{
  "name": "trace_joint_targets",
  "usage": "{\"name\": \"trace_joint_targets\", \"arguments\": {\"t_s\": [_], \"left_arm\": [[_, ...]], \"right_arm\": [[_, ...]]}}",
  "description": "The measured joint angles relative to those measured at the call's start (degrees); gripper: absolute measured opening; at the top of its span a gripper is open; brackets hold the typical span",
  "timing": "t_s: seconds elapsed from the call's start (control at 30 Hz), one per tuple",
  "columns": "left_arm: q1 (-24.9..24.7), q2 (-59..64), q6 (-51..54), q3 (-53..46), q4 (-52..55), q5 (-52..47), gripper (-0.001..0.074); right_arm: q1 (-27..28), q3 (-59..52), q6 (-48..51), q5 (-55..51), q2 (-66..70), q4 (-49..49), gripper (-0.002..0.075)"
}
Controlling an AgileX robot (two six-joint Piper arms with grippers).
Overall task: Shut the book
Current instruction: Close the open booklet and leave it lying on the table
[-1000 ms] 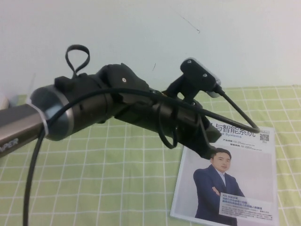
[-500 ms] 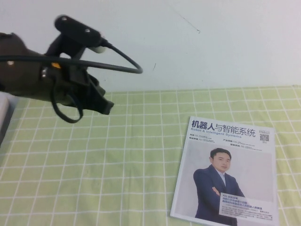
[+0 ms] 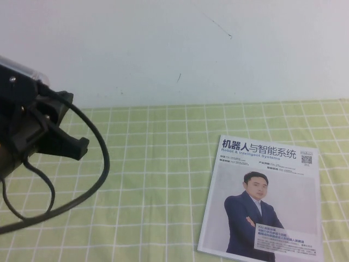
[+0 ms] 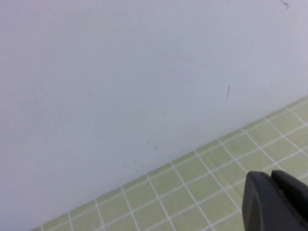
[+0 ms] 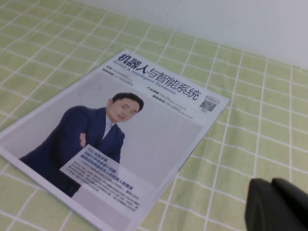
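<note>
Green checked cloth [image 3: 152, 180], book [image 3: 262, 207] closed at 4 o'clock.
Looks done: left gripper [image 3: 70, 145] at 9 o'clock, right gripper [image 5: 279, 204] near the book, can't tell either's opening; next, just park.

Glossy paper book [image 3: 262, 202], matt cloth tablecloth [image 3: 136, 180]

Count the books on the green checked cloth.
1: closed white paper book showing a suited man, front right. Left end effector far left; right end effector near the book.
</note>
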State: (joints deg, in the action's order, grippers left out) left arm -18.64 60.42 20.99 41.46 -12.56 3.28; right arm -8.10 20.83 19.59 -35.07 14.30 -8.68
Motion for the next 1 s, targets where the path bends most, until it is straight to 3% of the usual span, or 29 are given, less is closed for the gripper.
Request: {"name": "trace_joint_targets", "arguments": {"t_s": [0.2, 0.47, 0.7, 0.9, 1.0], "left_arm": [[0.0, -2.3, -0.3, -4.3, 0.6, 6.2, -0.0004], [-0.8, -2.5, -0.6, -6.0, 1.8, 11.4, -0.0004], [-8.2, -2.5, -2.7, -6.3, 2.3, 24.0, -0.0004], [-14.2, -4.6, 1.9, -6.3, 5.5, 24.4, -0.0004], [-15.1, -7.9, 5.8, -6.5, 0.7, 23.6, -0.0004]], "right_arm": [[0.0, -4.1, 3.5, 6.0, 0.0, -2.1, -0.0003], [0.0, -4.2, 3.8, 0.9, 0.0, -3.3, -0.0003], [0.0, -4.2, 3.8, 0.7, 0.0, -3.4, -0.0003], [0.0, -4.2, 3.8, 0.6, 0.0, -3.4, -0.0003], [0.0, -4.2, 3.8, 0.6, 0.0, -3.5, -0.0003]]}}
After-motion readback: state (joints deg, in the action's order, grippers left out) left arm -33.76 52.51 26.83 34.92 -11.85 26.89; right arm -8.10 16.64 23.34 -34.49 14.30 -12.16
